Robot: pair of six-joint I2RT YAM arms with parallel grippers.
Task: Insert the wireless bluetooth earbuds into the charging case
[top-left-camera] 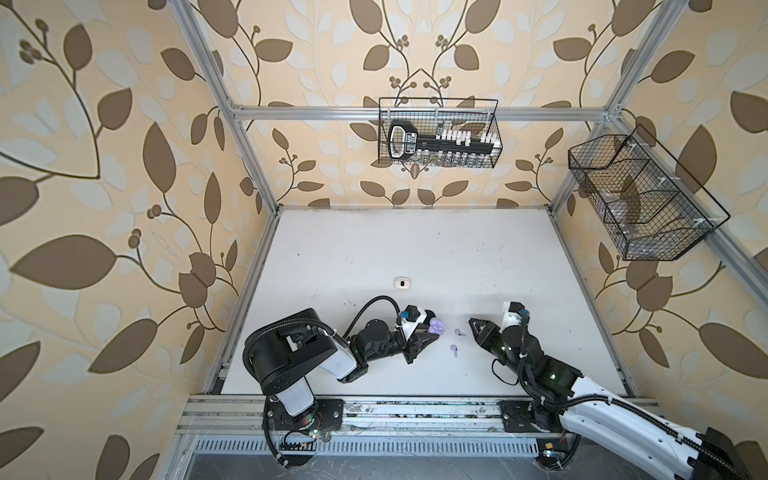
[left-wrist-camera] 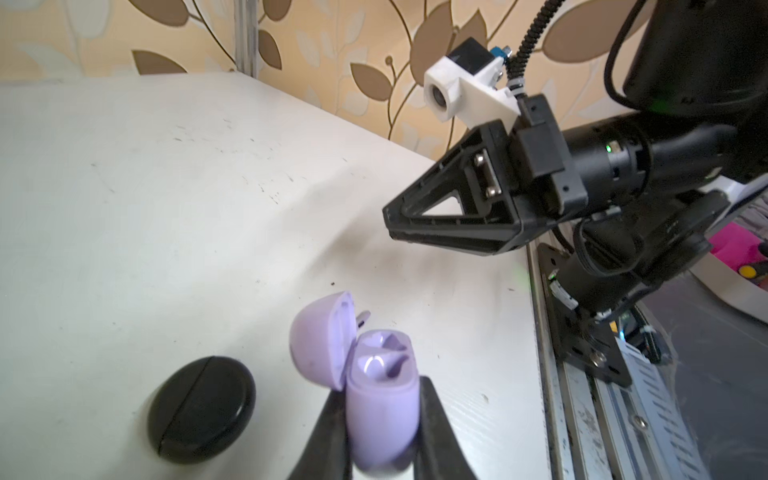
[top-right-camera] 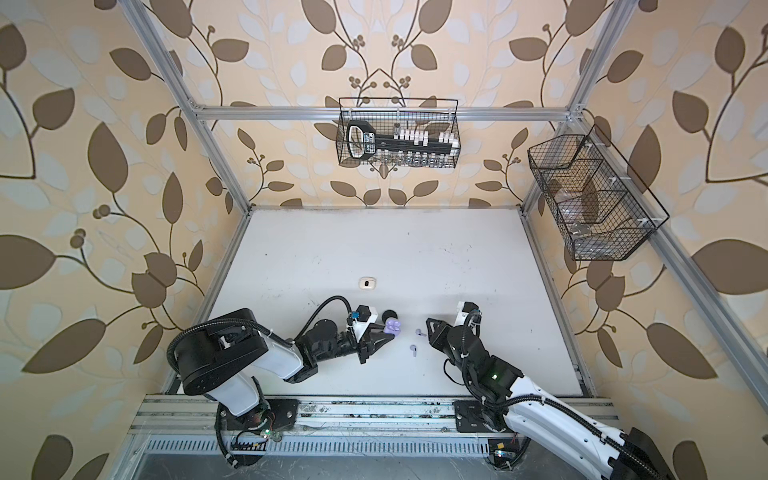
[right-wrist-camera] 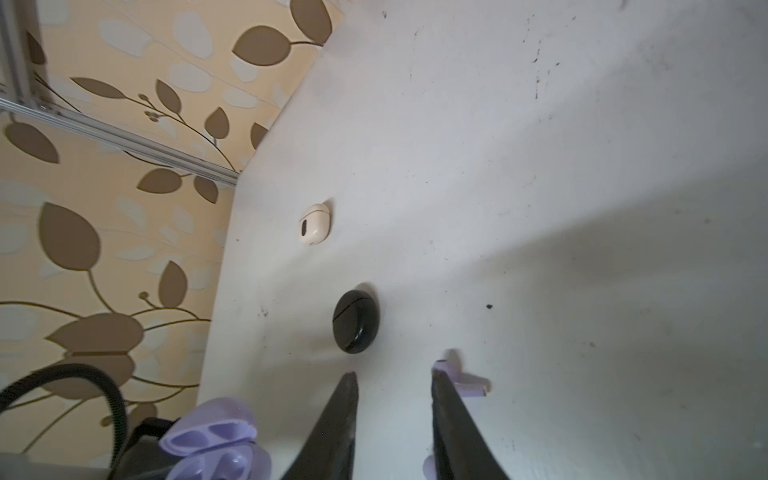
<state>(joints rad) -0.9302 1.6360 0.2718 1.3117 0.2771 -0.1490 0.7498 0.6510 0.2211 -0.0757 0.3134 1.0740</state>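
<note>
My left tool (left-wrist-camera: 380, 388) is clamped on the lavender charging case (left-wrist-camera: 384, 403), one finger on each side of its body. It holds the case upright with the lid swung open. I cannot tell whether the base touches the desk (top-left-camera: 374, 249). In both top views the case sits around the middle of the desk, toward the near edge.

My right tool (right-wrist-camera: 395, 376) comes in from the right. Its jaws stand a modest way apart, not wide, with only bare desk between them. A lavender earbud (right-wrist-camera: 465, 380) lies on the desk just beside the outer face of one finger (right-wrist-camera: 444, 403); I cannot tell if they touch. In both top views it shows just left of the right tool's tip.

The second lavender earbud (top-left-camera: 453, 349) lies a little nearer to me, on open desk between the two tools and apart from both. The right wrist view catches only an edge of it behind a finger.

The black case (left-wrist-camera: 201, 415), closed, lies on the desk just beyond the lavender one, on the far side of the left tool. The white case (top-left-camera: 402, 283), also closed, lies farther back and a bit left, well apart from everything else. A wire basket (top-left-camera: 457, 160) hangs on the far wall.
</note>
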